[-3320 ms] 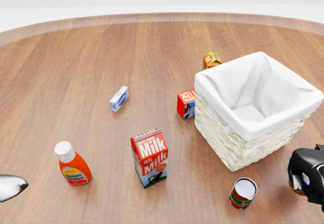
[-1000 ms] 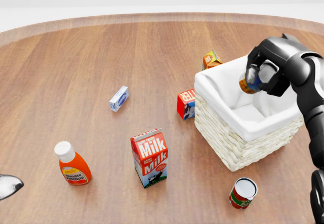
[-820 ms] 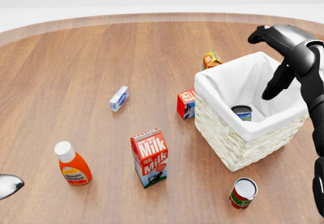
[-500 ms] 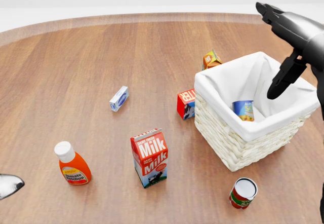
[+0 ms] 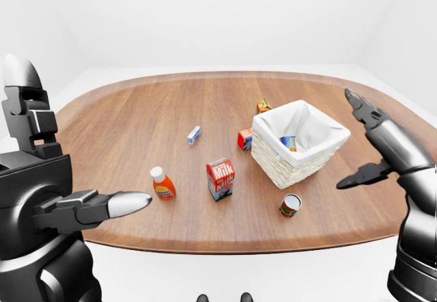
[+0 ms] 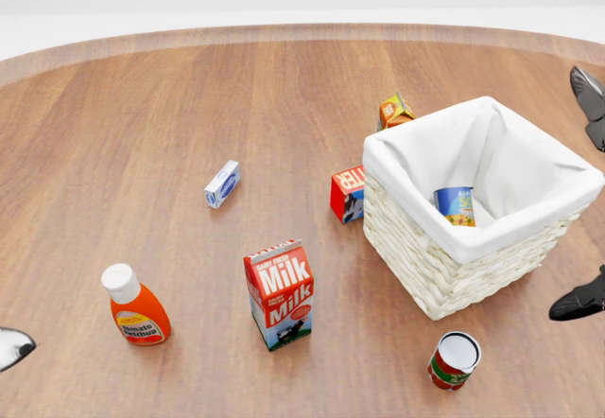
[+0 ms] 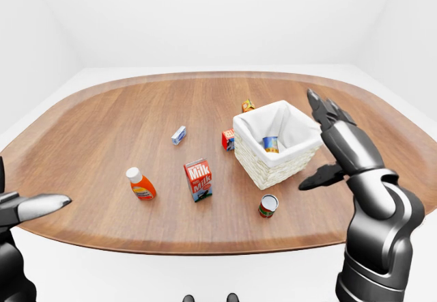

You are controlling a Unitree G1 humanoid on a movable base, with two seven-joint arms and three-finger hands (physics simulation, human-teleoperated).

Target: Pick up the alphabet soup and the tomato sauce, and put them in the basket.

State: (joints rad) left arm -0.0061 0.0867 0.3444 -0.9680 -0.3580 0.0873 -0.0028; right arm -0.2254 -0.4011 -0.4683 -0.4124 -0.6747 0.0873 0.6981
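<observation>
- Spreading wide and empty, the fingers of the right hand (image 7: 336,145) stand apart just to the right of the basket (image 6: 444,281) in the right-eye view, gripping nothing; the open pose fits a hand with no load to carry.
- Fingers of the left hand (image 5: 92,206) lie straight and unclenched, low at the left of the left-eye view and well apart from the basket, empty; the hand reads as idle.
- One can with a blue label (image 6: 456,204) lies tilted inside the basket against the white liner, likely one of the two wanted cans; its label is too small to say which.
- Another can with a red and green label (image 6: 454,360) stands upright on the table (image 6: 142,115) just below the basket in the head view, close to the right hand, so probably the next pick.
- Milk carton (image 6: 281,293) and orange bottle (image 6: 137,306) stand left of the basket, well apart, no part of the job.
</observation>
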